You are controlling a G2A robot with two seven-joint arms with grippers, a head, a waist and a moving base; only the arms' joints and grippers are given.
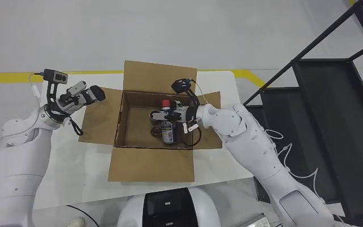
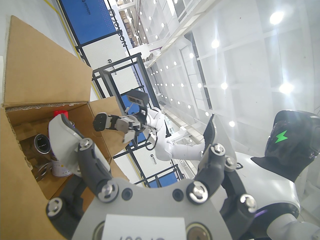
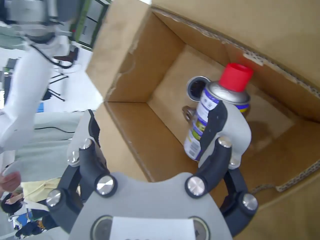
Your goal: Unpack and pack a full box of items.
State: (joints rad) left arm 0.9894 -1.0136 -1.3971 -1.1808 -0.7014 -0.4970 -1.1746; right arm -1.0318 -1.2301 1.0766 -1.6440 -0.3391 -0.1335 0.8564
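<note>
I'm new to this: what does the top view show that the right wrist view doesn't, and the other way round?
From above: the cardboard box's full outline, all four flaps spread on the white table, and the black stairs alongside.
From the right wrist: the right end effector up close, open, with one finger in front of the spray can.
Shared: the box interior, the spray can with its red cap, and a metal tube beside it.

Industrial hall, factory-floor type. Top view: yellow floor tape (image 1: 245,72) along upper edge, black steel stairs (image 1: 323,85) at right. Left wrist view: high ceiling (image 2: 237,51) w/ lamp rows, blue partition panels (image 2: 82,8) upper left.
</note>
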